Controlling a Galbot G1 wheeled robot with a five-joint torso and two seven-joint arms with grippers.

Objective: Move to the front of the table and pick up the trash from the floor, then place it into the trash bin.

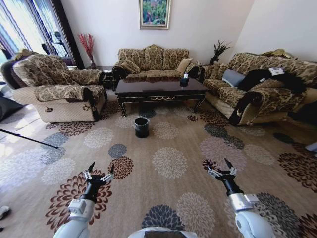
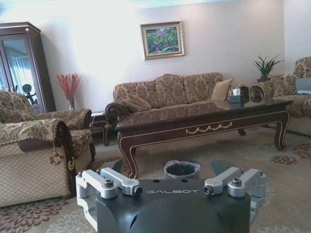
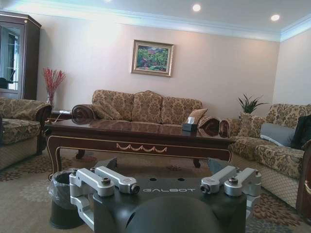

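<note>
The robot stands well back on the flowered carpet [image 1: 168,163], facing the coffee table [image 1: 159,89] at upper centre of the head view, with the small black trash bin [image 1: 141,127] on the floor just in front of it, a little left of the table's middle. Both arms reach forward low at the bottom of the frame: the left gripper [image 1: 99,171] at lower left and the right gripper [image 1: 221,167] at lower right, each with its fingers spread apart and nothing between them, both well apart from the bin. In the left wrist view the bin's liner-edged rim [image 2: 181,169] peeks over the gripper body, below the table's front rail; in the right wrist view the bin [image 3: 62,196] sits near the table's leg. The trash itself I cannot make out on the carpet from here — the busy pattern may be hiding it. Judging from the task, floor litter of this kind should be light and easily crushed or nudged away, so a gentle pinch across the middle of each piece seems wisest. A dark tissue box [image 1: 184,81] rests on the table — not the bin.
</note>
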